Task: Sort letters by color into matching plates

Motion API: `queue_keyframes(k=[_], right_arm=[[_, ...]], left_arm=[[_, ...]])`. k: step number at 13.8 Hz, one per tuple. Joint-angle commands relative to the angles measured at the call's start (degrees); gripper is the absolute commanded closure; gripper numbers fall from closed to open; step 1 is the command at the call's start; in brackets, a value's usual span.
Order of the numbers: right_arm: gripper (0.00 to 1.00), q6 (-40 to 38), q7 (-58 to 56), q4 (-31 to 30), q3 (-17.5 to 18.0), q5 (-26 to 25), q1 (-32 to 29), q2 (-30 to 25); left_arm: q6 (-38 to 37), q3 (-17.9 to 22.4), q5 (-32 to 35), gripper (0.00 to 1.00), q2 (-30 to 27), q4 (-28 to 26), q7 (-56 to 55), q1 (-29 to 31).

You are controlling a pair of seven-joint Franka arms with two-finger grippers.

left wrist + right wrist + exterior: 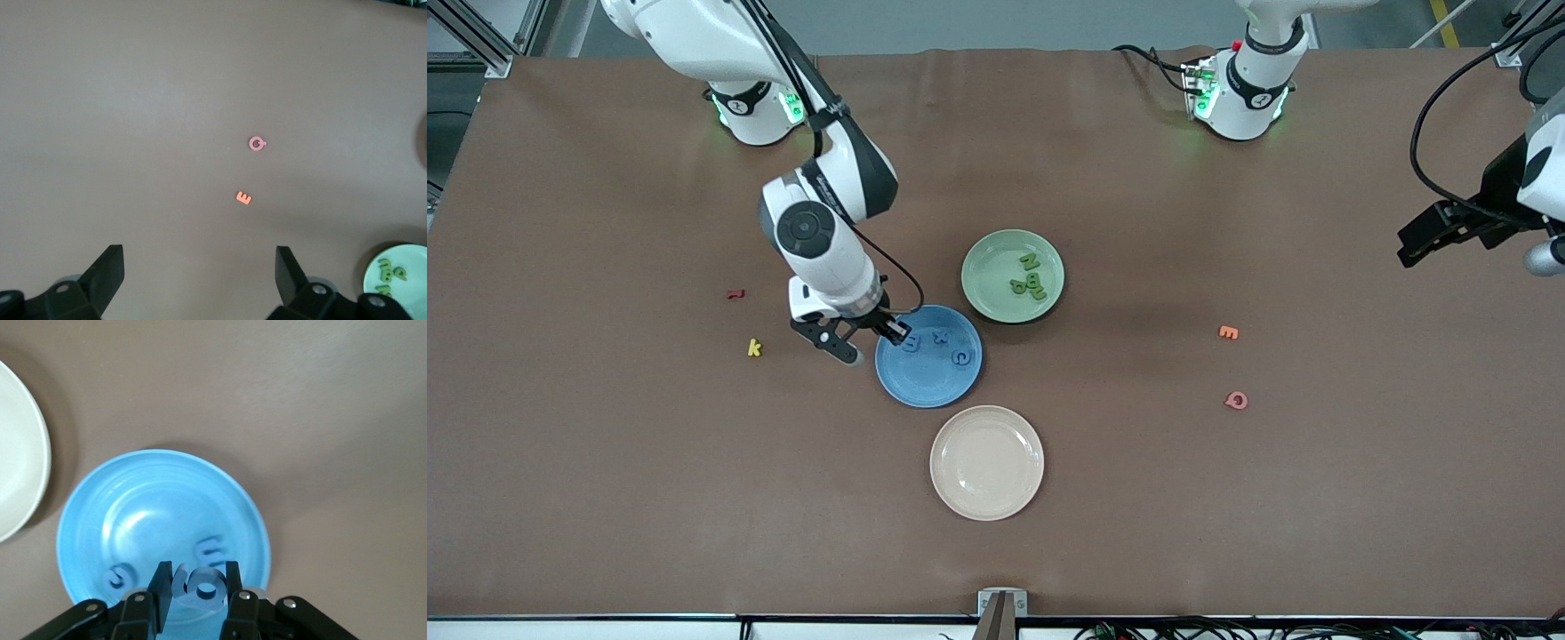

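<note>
Nearest sits the cream plate (986, 462); my right hand (869, 340) grasps a blue letter (198, 585) over the blue plate (938, 384), so I should lower before releasing, left hand (200, 280) released, waiting.

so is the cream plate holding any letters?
No. In the front view the cream plate is bare, while the letters lie in the blue plate, the green plate or loose on the table.

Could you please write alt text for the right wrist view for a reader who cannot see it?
The right claw is shut on a blue letter over the blue plate, which holds two more blue letters. The rim of a cream plate shows at one edge on the brown table.
</note>
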Motion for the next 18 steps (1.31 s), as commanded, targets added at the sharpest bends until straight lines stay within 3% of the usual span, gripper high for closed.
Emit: queue_keyframes(k=[1, 4, 16, 17, 18], right_arm=[[1.00, -1.0, 3.2, 7.4, -0.6, 0.4, 1.3, 5.5], [1.00, -1.0, 5.7, 11.0, -0.6, -0.1, 2.4, 9.1], [0.99, -0.5, 6.0, 12.5, -1.0, -0.6, 2.7, 12.7], [0.57, -0.9, 5.7, 13.8, -1.0, 0.2, 1.8, 13.0], [0.02, -1.1, 5.8, 14.1, -1.0, 0.2, 1.3, 12.9]], left_arm=[[-0.7, 0.7, -1.2, 0.00, -4.1, -4.2, 1.1, -0.5], [-1.4, 0.4, -1.2, 0.00, -5.0, -5.0, 1.3, -0.3], [-3.0, -0.2, -1.7, 0.00, -5.2, -5.2, 8.8, -0.9], [-3.0, -1.3, -1.7, 0.00, -5.2, -5.2, 8.8, -0.7], [-3.0, -1.4, -1.7, 0.00, -5.2, -5.2, 8.8, -0.7]])
